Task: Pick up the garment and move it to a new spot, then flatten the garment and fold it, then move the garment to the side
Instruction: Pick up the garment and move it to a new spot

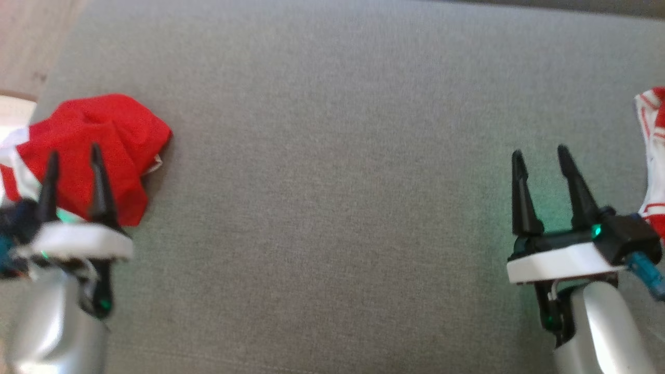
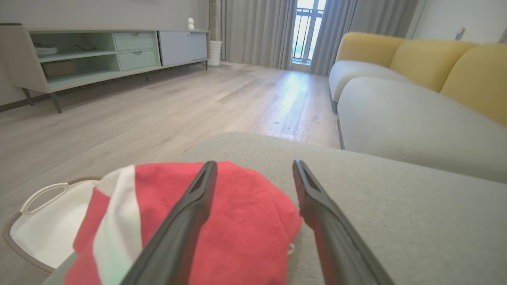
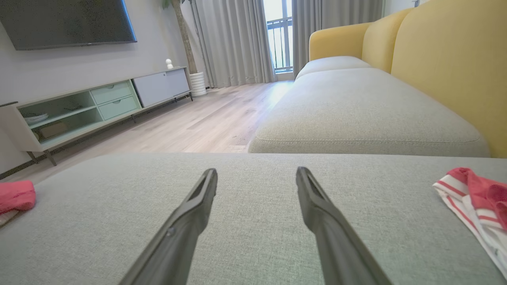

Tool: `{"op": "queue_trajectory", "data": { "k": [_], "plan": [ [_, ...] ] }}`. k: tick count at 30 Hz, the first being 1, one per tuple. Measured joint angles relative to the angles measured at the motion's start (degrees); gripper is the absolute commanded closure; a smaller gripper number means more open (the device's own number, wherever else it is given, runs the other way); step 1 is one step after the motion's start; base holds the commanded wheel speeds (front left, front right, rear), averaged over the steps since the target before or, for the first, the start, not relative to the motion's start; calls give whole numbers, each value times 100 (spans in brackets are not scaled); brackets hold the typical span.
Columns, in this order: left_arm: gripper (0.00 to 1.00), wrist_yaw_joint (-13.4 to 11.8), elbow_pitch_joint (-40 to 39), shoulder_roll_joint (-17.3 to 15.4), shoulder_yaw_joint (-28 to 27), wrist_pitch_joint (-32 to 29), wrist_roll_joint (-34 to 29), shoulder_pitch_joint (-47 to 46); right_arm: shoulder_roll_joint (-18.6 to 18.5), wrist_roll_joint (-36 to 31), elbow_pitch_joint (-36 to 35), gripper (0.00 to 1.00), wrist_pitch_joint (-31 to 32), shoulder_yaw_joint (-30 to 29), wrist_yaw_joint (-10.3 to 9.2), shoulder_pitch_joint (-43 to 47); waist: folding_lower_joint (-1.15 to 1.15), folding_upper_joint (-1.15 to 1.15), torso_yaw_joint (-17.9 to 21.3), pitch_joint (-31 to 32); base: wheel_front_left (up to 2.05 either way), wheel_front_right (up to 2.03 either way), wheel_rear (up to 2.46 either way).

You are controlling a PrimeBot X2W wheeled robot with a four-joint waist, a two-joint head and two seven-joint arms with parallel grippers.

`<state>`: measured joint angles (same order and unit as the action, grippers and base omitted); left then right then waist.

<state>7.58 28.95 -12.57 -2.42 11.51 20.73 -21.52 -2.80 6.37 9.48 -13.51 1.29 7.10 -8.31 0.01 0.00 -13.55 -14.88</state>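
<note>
— Grey woven cushion [image 1: 332, 156] underneath; where's the red garment [image 1: 98, 130]?
— Bunched at its left edge, by the white basket [image 2: 43, 225]. Left gripper [image 1: 74, 150] hovers over it, right gripper [image 1: 540, 150] over bare fabric, both spread wide, empty. Wooden floor [image 2: 198, 99], yellow-backed sofa [image 3: 435, 59] beyond.

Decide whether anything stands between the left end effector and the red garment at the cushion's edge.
Nothing visible does. The left end effector, open, points straight at the red garment on the grey cushion, with no other thing between them. Whether it touches the garment cannot be told.
</note>
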Motion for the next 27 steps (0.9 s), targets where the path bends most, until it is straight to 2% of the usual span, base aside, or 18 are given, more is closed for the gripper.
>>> {"op": "queue_trajectory", "data": {
  "k": [5,9,15,16,17,18,22,27],
  "plan": [
    [0,1,961,-548,378,-849,304,-911,-1,-163,-310,0,171,-113,0,-142,0,0,49,-422,0,0,0],
    [0,1,1751,-800,699,-1699,675,-1456,-3,-268,-549,0,275,-133,0,-246,1,0,99,-707,0,0,0],
    [0,1,2394,-1057,935,-2114,996,-1878,-3,-298,-778,0,345,-121,0,-311,1,0,191,-946,0,0,0],
    [0,1,2476,-1067,1133,-2209,1085,-1987,-3,-337,-818,0,352,-122,0,-311,1,0,226,-985,0,0,0],
    [79,1,2483,-1067,1193,-2202,1147,-2011,-3,-342,-836,0,353,-125,0,-310,0,0,240,-992,0,0,0],
    [100,1,2483,-1067,1193,-2202,1147,-2011,-3,-342,-836,0,353,-125,0,-310,0,0,240,-992,0,0,0],
    [100,1,2495,-1148,1452,-1920,1316,-2033,-3,-337,-851,0,352,-138,0,-310,-1,0,257,-926,0,0,0],
    [100,1,2418,-1225,1741,-1152,1317,-2036,-3,-248,-699,0,330,-111,0,-307,-1,0,278,-683,0,0,0]
  ]
}}
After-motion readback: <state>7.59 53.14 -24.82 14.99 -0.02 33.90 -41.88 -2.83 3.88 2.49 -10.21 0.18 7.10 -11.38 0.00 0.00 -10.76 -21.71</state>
